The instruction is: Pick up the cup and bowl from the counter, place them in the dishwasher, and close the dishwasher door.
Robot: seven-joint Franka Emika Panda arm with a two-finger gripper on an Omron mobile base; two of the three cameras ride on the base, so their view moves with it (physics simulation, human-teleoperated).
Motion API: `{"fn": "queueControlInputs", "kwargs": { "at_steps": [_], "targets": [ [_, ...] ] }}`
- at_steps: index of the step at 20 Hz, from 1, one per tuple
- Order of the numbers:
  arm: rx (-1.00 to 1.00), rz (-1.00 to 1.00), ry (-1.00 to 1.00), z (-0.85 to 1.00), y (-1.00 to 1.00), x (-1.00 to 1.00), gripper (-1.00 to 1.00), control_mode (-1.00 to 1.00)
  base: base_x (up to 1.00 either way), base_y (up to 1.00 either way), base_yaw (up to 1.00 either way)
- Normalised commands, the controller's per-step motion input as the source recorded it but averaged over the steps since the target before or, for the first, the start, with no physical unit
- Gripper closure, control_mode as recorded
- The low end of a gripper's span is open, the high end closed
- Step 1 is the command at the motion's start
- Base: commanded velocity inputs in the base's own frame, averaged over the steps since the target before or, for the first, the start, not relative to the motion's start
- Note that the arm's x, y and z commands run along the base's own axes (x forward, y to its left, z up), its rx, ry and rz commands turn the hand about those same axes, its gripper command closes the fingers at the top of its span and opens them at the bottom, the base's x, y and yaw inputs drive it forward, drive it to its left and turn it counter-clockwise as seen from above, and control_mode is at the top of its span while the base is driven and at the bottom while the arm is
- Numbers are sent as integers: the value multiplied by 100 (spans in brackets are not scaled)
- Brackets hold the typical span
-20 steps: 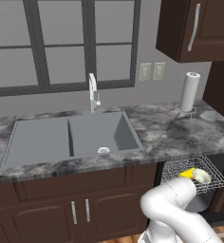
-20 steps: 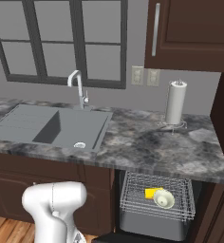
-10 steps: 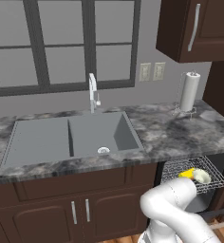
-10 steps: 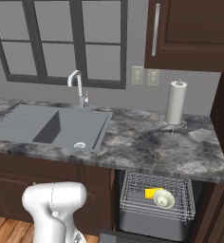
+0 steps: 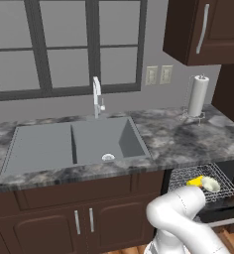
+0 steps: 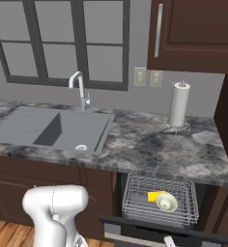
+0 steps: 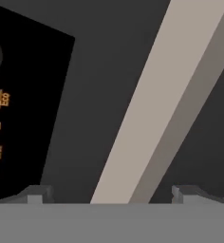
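Dishwasher, under the counter right of the sink: wire rack is pulled out.

Cup, yellow: laid in the rack, touching the bowl's left side in the right base view. Its pointing cannot be told.

Bowl, pale cream: tipped on edge in the rack, its round face turned toward the camera in the right base view.

Dishwasher door: partly raised in front of the rack, its long axis seen running left to right along the front.

Silver bar handle: seen close in the hand view, crossing diagonally from lower left to upper right.

Gripper: fingers spread wide apart, nothing held, the handle between them.
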Motion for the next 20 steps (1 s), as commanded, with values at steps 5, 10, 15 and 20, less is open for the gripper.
{"fn": "queueControlInputs", "kwargs": {
  "at_steps": [5, 10, 15, 20],
  "targets": [
    [0, 1, 0, -27, 0, 100, -100, -100, 0, 0, 0],
    [0, 1, 0, -38, 0, 99, -100, -100, 0, 0, 0],
    [0, 1, -1, -44, 0, 70, -100, -100, 0, 0, 0],
    [0, 3, -4, -49, 0, 26, -100, -100, 0, 0, 0]
  ]
}}
